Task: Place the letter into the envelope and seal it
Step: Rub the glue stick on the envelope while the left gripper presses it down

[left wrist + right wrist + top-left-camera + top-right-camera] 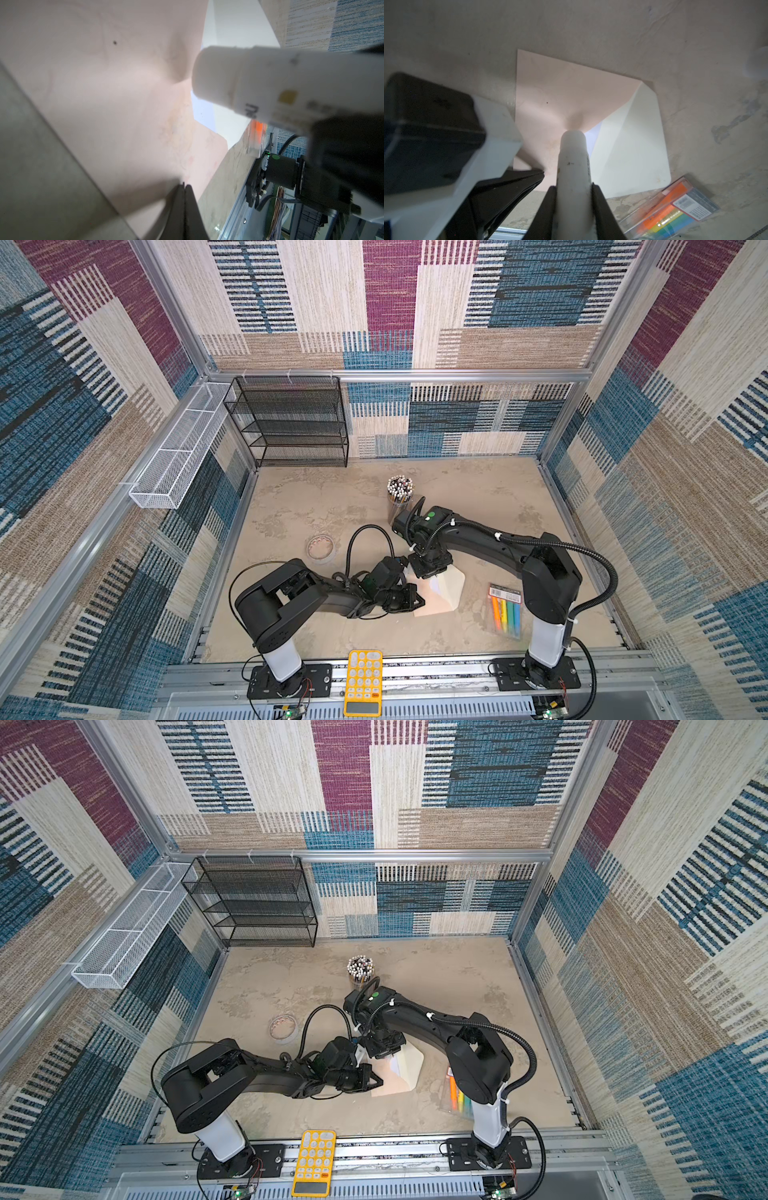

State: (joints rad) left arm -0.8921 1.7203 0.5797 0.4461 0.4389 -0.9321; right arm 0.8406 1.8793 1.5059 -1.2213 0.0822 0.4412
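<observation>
The envelope (560, 93) lies flat on the worktop (591, 27) with its cream flap (633, 149) thrown open. The letter (595, 135) is already tucked inside, only a white sliver showing at the mouth. The left gripper (183, 186), jaws together, bears on the envelope's edge, I'd say to stop it sliding. The right gripper (573, 187) is clamped on what looks like a glue stick (572, 145), its tip at the throat, apparently for sealing.

A: How much of the letter (593, 135) is showing?
B: Only a sliver; the envelope (560, 93) is covering the rest.
A: And the marker pack (456, 1096), at four o'clock from it?
B: The right arm (478, 1073) is hiding half. The white stick (270, 79) is blurring; its label isn't reading.
</observation>
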